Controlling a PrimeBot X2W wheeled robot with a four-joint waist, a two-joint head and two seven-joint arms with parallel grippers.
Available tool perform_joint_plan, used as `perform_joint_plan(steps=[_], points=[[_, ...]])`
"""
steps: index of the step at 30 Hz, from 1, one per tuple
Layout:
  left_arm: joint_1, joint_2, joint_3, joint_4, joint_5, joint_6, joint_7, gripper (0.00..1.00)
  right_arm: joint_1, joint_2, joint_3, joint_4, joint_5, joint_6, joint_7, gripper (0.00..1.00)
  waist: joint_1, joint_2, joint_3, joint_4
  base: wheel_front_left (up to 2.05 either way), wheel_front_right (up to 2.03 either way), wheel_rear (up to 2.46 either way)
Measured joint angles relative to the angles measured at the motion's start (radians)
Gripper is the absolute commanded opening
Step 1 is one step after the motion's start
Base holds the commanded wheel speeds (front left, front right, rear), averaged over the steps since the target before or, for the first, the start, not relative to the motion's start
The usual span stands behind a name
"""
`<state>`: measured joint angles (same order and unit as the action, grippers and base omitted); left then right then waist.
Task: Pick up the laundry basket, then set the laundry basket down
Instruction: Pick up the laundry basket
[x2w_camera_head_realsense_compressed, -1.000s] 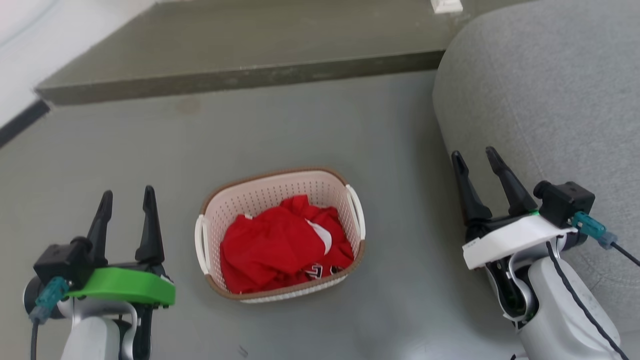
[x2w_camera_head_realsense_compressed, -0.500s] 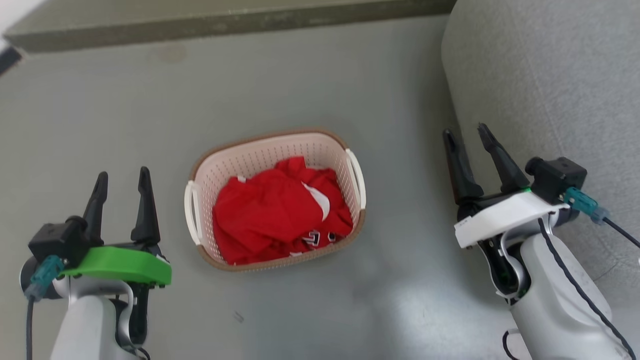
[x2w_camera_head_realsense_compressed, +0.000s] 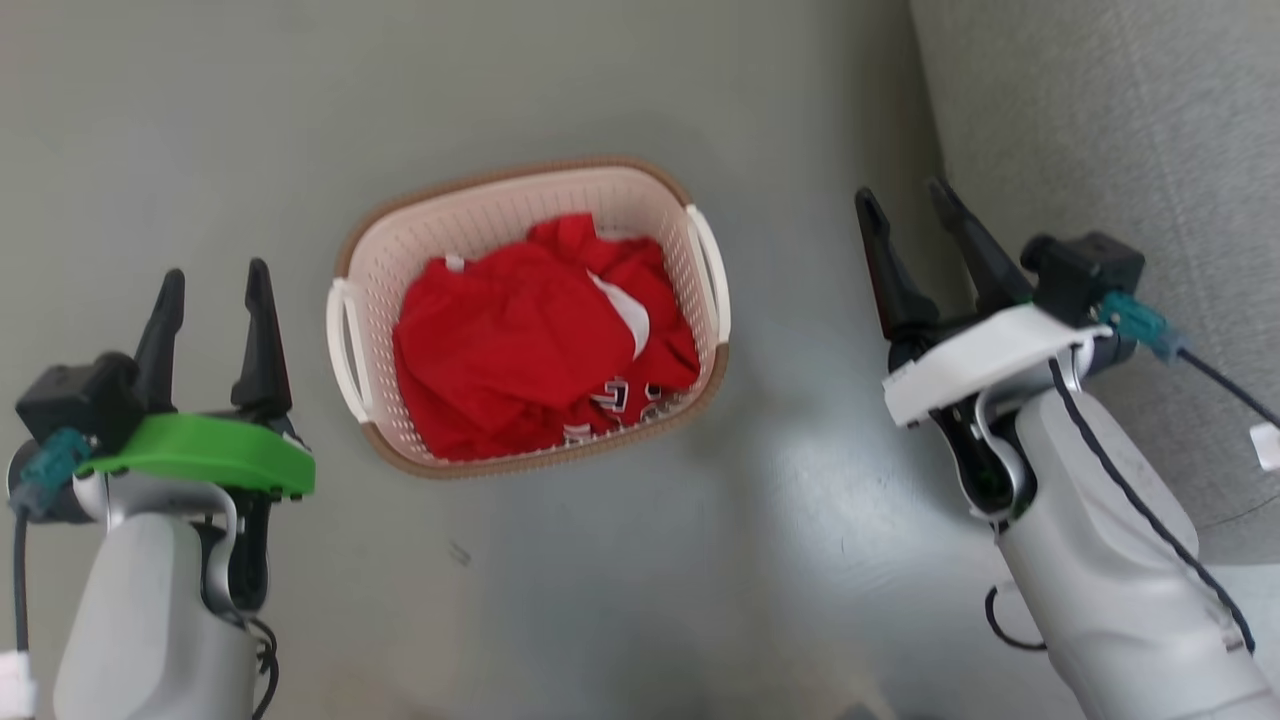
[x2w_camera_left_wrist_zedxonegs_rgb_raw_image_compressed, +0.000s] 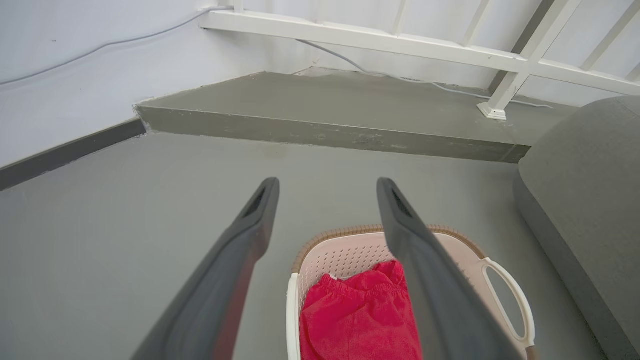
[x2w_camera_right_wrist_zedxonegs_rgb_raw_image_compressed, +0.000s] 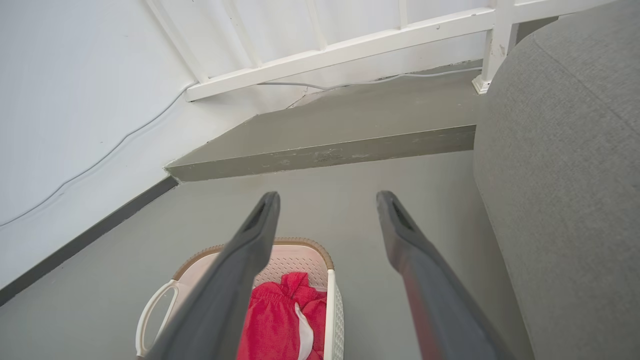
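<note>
Left end effector (x2w_camera_head_realsense_compressed: 215, 272) and right end effector (x2w_camera_head_realsense_compressed: 902, 192) are hovering spread and empty, flanking the laundry basket (x2w_camera_head_realsense_compressed: 470, 225).

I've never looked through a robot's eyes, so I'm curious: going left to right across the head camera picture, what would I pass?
Left gripper → laundry basket with red clothing inside → right gripper → grey sofa.

In the left wrist camera picture, the laundry basket (x2w_camera_left_wrist_zedxonegs_rgb_raw_image_compressed: 345, 255) lies partly hidden behind one finger (x2w_camera_left_wrist_zedxonegs_rgb_raw_image_compressed: 430, 285) of the left gripper (x2w_camera_left_wrist_zedxonegs_rgb_raw_image_compressed: 327, 186), its end nearest that gripper cut off
</note>
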<state>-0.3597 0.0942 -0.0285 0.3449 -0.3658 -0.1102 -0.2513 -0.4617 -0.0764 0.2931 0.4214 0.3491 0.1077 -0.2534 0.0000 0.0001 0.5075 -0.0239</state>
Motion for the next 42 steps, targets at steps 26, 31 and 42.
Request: perform_joint_plan(steps=[26,31,42], points=[[-0.267,0.007,-0.029,0.277,-0.071,-0.013,0.055,1.00,-0.283,0.010,0.096,0.282,0.023,0.010,0.022,1.00,0.0000,0.0000,0.273,0.033,0.00,0.00,0.00],[-0.307,0.002,-0.037,0.328,-0.092,-0.013,0.067,1.00,-0.328,0.010,0.111,0.329,0.034,0.016,0.027,1.00,0.0000,0.0000,0.313,0.043,0.00,0.00,0.00],[-0.411,-0.006,-0.080,0.402,-0.097,-0.014,0.074,1.00,-0.423,0.009,0.171,0.391,0.135,0.016,0.043,1.00,0.0000,0.0000,0.398,0.063,0.00,0.00,0.00]])
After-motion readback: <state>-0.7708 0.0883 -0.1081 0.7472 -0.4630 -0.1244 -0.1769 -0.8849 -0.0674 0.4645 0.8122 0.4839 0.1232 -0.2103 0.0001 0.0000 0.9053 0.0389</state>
